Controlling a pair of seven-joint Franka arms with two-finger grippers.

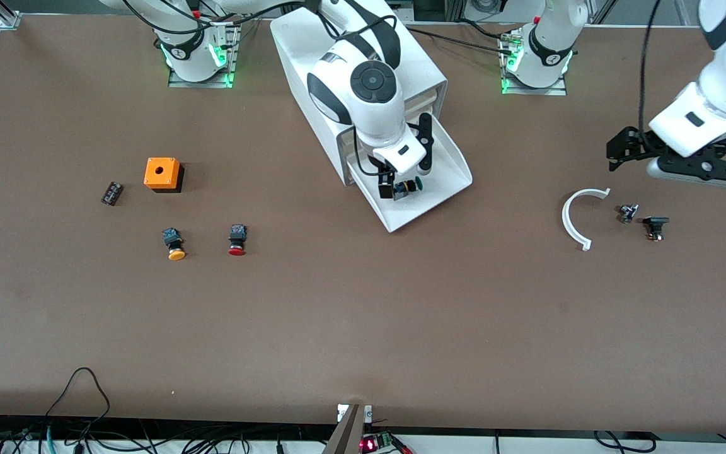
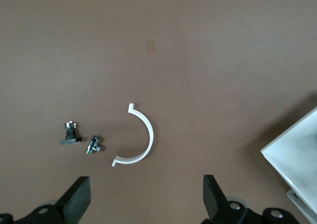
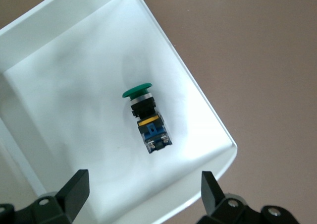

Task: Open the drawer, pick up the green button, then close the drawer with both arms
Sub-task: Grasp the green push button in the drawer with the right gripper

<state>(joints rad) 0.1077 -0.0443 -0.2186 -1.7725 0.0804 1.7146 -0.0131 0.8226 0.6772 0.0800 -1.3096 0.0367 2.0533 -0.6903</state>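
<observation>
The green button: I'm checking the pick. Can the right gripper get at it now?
Probably yes. The right gripper is open over the pulled-out drawer, and the green button lies uncovered between its fingers.

The drawer (image 1: 448, 165) stands pulled out of the white cabinet, and the green-capped button (image 3: 146, 116) lies on its side inside it.

Three capped push buttons are showing: one green button (image 1: 409, 186) lying in the one pulled-out drawer (image 1: 445, 183) of the one white cabinet (image 1: 312, 57), one orange-capped button (image 1: 174, 244) and one red-capped button (image 1: 237, 239) lying on the table (image 1: 338, 315). One orange box (image 1: 162, 174), one small dark block (image 1: 111, 193), one white curved piece (image 1: 574, 221) and two small dark parts (image 1: 628, 213) (image 1: 655, 227) are also lying there. Two arms are working, each carrying one gripper: the right gripper (image 1: 394, 186) and the left gripper (image 1: 621, 151).
</observation>
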